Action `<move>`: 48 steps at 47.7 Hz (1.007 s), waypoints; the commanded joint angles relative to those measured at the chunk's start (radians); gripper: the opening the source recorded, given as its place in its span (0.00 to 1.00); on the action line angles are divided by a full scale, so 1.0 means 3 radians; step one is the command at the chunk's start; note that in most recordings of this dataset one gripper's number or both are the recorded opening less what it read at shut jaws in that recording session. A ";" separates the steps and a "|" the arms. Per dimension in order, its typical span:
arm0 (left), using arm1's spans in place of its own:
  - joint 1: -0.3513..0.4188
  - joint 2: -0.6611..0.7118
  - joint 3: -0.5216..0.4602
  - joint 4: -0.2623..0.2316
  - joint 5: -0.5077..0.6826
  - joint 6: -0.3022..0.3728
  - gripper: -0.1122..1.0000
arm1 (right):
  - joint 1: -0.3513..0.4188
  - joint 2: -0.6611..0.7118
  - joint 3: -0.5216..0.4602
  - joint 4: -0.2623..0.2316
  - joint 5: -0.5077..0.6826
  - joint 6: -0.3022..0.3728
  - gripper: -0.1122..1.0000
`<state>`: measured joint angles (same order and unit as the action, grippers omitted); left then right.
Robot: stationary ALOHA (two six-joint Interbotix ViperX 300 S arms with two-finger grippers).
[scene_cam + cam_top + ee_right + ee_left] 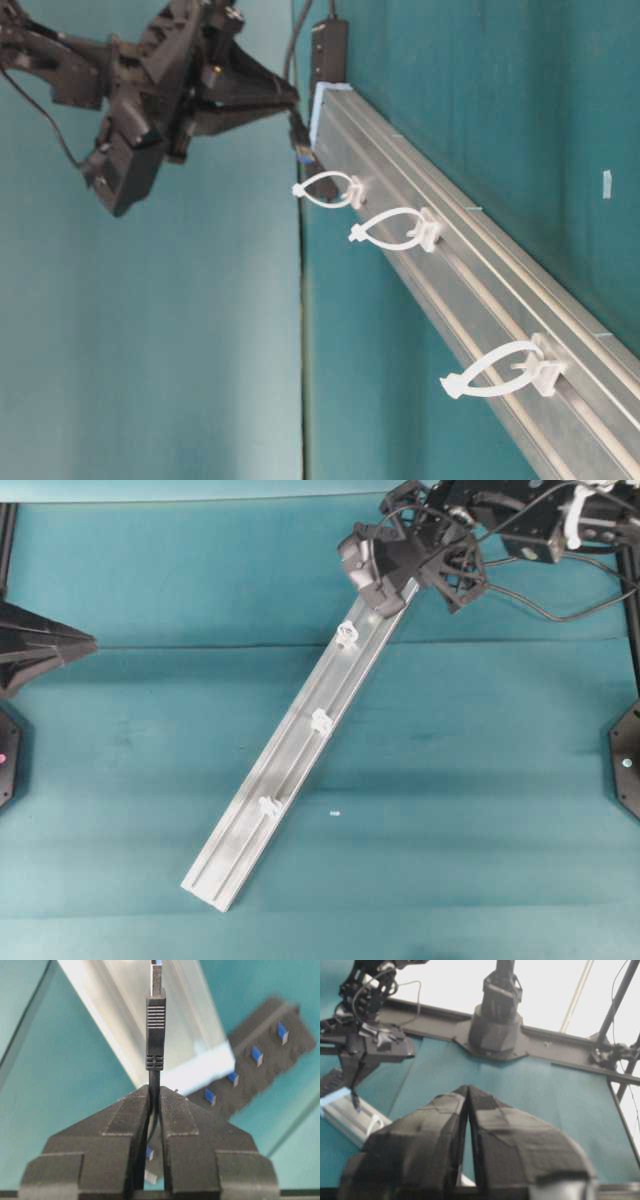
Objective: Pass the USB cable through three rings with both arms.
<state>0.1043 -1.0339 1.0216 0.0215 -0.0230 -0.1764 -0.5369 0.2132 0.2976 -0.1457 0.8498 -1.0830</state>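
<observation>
My right gripper (pixel 154 1089) is shut on the USB cable just behind its slim black plug (pixel 155 1035), which points along the silver rail (pixel 125 1015). In the table-level view that gripper (pixel 294 102) holds the plug (pixel 299 140) just short of the first ring (pixel 330 188); the other two rings (pixel 395 228) (pixel 500 372) follow along the rail. From overhead the three rings (pixel 347 633) (pixel 322 720) (pixel 268 806) stand on the diagonal rail (pixel 290 770). My left gripper (pixel 468 1088) is shut and empty, far off at the left edge (pixel 92 645).
A black multi-port hub (pixel 260 1055) with blue sockets lies at the rail's far end, under my right arm (pixel 500 520). The arm bases (pixel 625 760) sit at the table's sides. Teal cloth (pixel 480 810) covers the table.
</observation>
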 commanded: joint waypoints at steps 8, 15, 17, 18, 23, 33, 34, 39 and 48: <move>0.0010 0.0036 -0.0020 0.0015 -0.0026 -0.0005 0.49 | 0.0072 0.0036 -0.0087 -0.0015 -0.0031 -0.0041 0.17; 0.0010 0.0046 0.0020 0.0015 -0.0026 -0.0005 0.70 | 0.0138 0.0036 -0.0082 -0.0015 -0.0036 -0.0041 0.17; 0.0015 0.0061 0.0041 0.0015 -0.0020 -0.0005 0.70 | 0.0153 0.0036 -0.0082 -0.0015 -0.0041 -0.0041 0.17; 0.0020 0.0082 0.0041 0.0015 -0.0020 -0.0005 0.70 | 0.0169 0.0041 -0.0082 -0.0015 -0.0051 -0.0041 0.17; 0.0107 0.0189 0.0056 0.0015 -0.0026 -0.0031 0.70 | 0.0215 0.0041 -0.0082 -0.0015 -0.0061 -0.0041 0.17; 0.0184 0.0440 0.0061 0.0015 -0.0082 -0.0097 0.83 | 0.0266 0.0046 -0.0061 -0.0015 -0.0066 -0.0036 0.17; 0.0184 0.0465 0.0056 0.0015 -0.0092 -0.0097 0.85 | 0.0271 0.0046 -0.0056 -0.0010 -0.0066 -0.0036 0.17; 0.0189 0.0557 0.0061 0.0015 -0.0179 -0.0097 0.91 | 0.0291 0.0051 -0.0051 -0.0010 -0.0102 -0.0031 0.17; 0.0189 0.0654 0.0056 0.0015 -0.0245 -0.0123 0.91 | 0.0327 0.0066 -0.0046 -0.0005 -0.0179 -0.0051 0.17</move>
<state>0.1580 -0.8468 1.0523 0.0215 -0.0828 -0.2086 -0.4525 0.2270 0.2869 -0.1457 0.8099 -1.0845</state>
